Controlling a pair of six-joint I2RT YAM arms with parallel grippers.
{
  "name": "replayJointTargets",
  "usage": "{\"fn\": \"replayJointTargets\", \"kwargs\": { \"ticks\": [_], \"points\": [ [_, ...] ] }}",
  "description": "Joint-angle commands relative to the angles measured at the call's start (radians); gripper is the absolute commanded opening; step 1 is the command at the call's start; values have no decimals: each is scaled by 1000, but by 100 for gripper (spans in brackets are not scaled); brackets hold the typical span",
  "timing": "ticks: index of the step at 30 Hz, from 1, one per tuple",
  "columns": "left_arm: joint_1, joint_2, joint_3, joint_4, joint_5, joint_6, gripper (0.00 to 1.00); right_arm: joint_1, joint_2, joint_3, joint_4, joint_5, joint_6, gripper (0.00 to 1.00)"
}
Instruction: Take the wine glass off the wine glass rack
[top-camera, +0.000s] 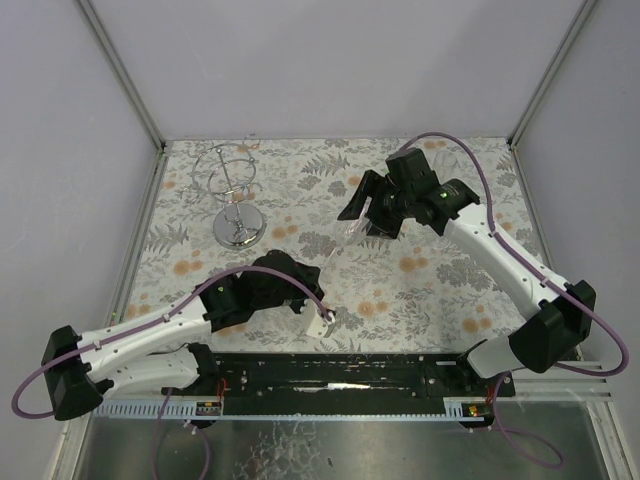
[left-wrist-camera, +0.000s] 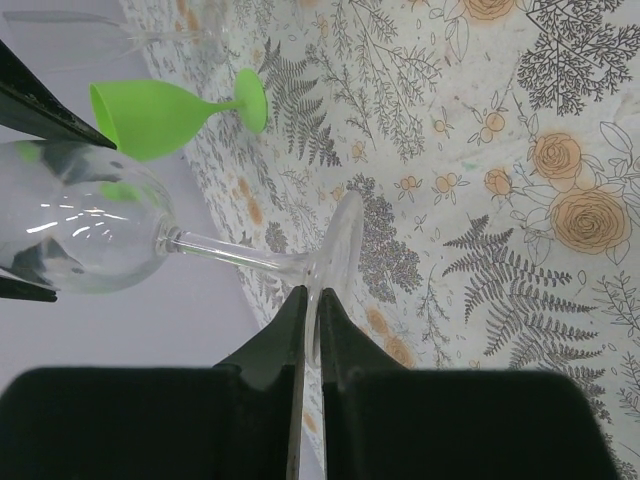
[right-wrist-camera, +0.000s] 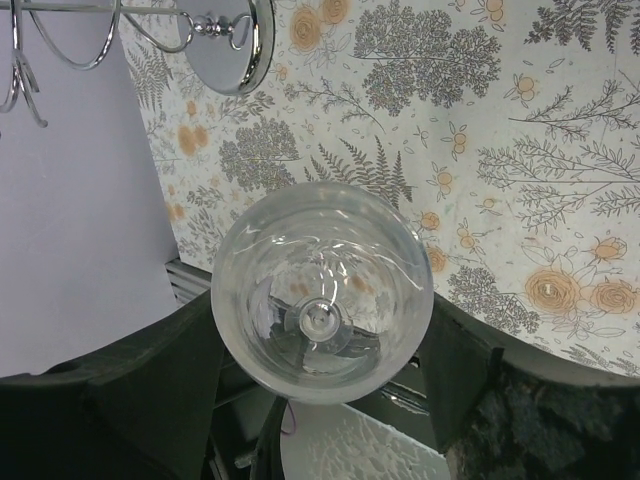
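The left arm lies low along the counter's (top-camera: 450, 290) near edge, bent at the elbow and reaching toward the middle. The left tool (top-camera: 318, 312) has its fingers drawn almost together, a thin slit between them clamped on the rim of the foot (left-wrist-camera: 340, 235) of the wine glass (left-wrist-camera: 85, 225). The glass hangs tilted above the counter's centre, with its stem running up to the right. The right arm rises from the near right corner and folds back toward the middle. The right tool (top-camera: 362, 222) is spread wide, one finger pressed to each side of the bowl. The wine glass rack (top-camera: 232, 195) stands near the far left corner, well apart from the glass.
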Motion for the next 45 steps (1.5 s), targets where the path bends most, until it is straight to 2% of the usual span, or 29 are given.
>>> {"fn": "replayJointTargets", "kwargs": {
  "ticks": [1,3,6,8,10,11,15,20,25,28,33,37,45],
  "points": [
    [-5,-21,-2,126,-24,42,0,-4,-17,0,-5,-28,-20,60],
    [-6,-24,-7,126,-26,47,0,-4,-21,2,5,-14,-17,52],
    [-6,-25,-14,135,-38,48,2,-4,-28,15,15,16,-15,45],
    [-6,-20,-14,148,-53,39,22,-4,-34,37,6,51,-28,44],
    [-6,-7,-3,160,-66,4,54,-4,-36,87,-22,112,-61,44],
    [-7,2,8,163,-75,-24,64,-3,-34,112,-40,147,-81,44],
    [-7,55,101,143,-98,-183,89,-3,-26,210,-98,306,-164,43],
    [-2,151,293,58,-104,-448,93,-3,-41,233,-78,532,-260,43],
    [25,211,442,-3,-56,-672,93,-3,-129,37,118,730,-349,42],
    [90,242,532,-40,11,-809,94,-2,-174,-80,214,803,-401,42],
    [245,333,725,-135,173,-1013,93,-1,-236,-229,380,866,-470,42],
    [346,390,836,-183,301,-1145,93,-1,-250,-298,447,876,-488,42],
    [445,470,973,-218,436,-1329,94,6,-305,-548,699,867,-533,43]
  ]
}}
